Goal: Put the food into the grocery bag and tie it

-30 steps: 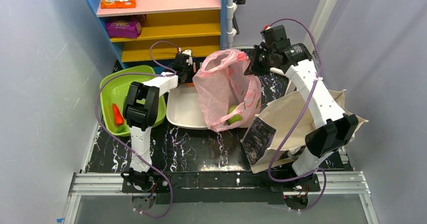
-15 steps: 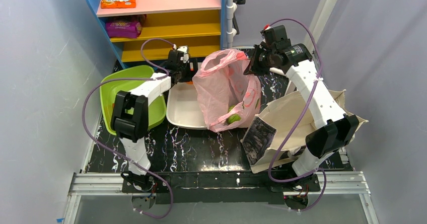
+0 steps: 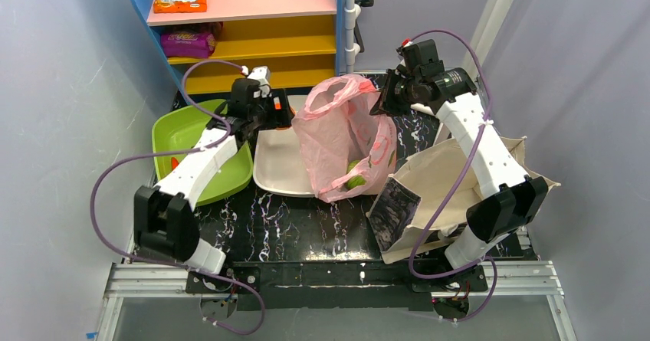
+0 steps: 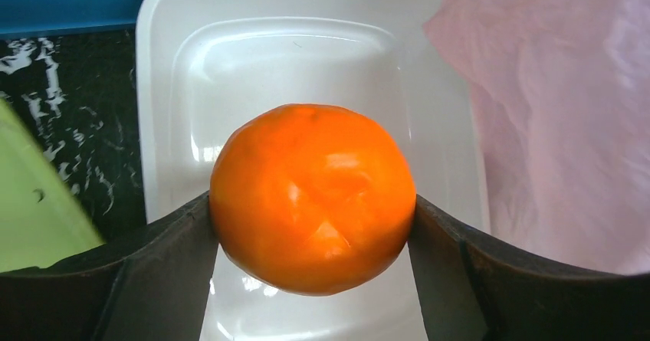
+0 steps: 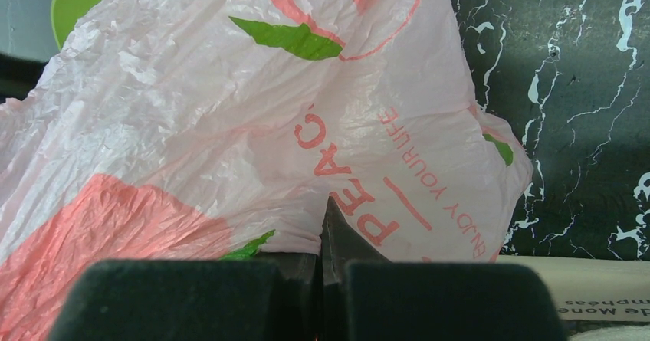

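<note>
My left gripper [image 3: 282,116] is shut on the small round orange fruit [image 4: 313,195] and holds it above the white tray [image 4: 184,65], just left of the pink grocery bag [image 3: 341,138]. In the left wrist view the fruit fills the gap between the two dark fingers [image 4: 153,272]. My right gripper [image 3: 381,102] is shut on the bag's upper right edge [image 5: 306,226] and holds it up. A pale green round vegetable [image 3: 355,178] lies low inside the bag. The small red piece is partly hidden behind my left arm.
A green bowl [image 3: 178,130] sits left of the white tray [image 3: 276,168]. A beige canvas tote [image 3: 448,172] lies at the right under my right arm. A coloured shelf unit [image 3: 253,46] with snack packets stands at the back.
My left arm's elbow has swung down and to the left, and its gripper has shifted slightly left, still holding the orange fruit. The right arm and bag have hardly moved.
</note>
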You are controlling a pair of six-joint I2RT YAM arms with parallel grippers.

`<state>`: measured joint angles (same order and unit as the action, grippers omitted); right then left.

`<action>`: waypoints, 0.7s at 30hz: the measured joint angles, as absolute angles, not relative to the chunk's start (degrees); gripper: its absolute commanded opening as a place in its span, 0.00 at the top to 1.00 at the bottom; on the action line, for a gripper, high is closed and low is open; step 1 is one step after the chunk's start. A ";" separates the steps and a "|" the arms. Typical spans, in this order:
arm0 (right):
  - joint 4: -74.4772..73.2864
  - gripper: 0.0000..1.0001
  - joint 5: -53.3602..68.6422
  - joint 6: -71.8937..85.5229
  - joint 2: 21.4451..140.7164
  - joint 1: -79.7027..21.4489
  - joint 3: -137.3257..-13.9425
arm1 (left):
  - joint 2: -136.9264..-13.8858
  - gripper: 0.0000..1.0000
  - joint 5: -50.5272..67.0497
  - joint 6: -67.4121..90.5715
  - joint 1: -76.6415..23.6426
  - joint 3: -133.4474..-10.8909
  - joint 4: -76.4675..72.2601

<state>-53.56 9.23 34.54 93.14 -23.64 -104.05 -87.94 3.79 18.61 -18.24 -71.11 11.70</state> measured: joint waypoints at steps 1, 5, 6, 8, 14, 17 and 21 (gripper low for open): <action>-53.56 0.99 9.23 34.57 93.12 -23.64 -104.05 | -85.76 1.00 3.75 18.57 -18.24 -70.87 12.27; -53.47 0.99 9.37 34.83 93.03 -23.64 -104.05 | -77.54 1.00 2.59 18.00 -18.22 -69.65 16.91; -53.47 0.99 9.39 34.98 93.03 -23.64 -104.05 | -75.13 1.00 2.35 17.98 -18.24 -69.19 17.69; -53.47 0.99 9.39 35.22 93.03 -23.64 -104.05 | -70.78 1.00 2.04 17.98 -18.24 -67.88 18.59; -53.49 0.99 9.15 36.21 93.03 -23.64 -104.05 | -58.46 1.00 3.46 17.30 -18.31 -64.27 22.44; -53.63 0.99 8.69 36.75 93.03 -23.64 -104.07 | -54.57 1.00 6.72 15.94 -18.65 -64.20 24.16; -53.93 0.99 7.79 37.58 93.12 -23.64 -104.62 | -50.78 1.00 12.38 14.44 -19.18 -64.10 24.88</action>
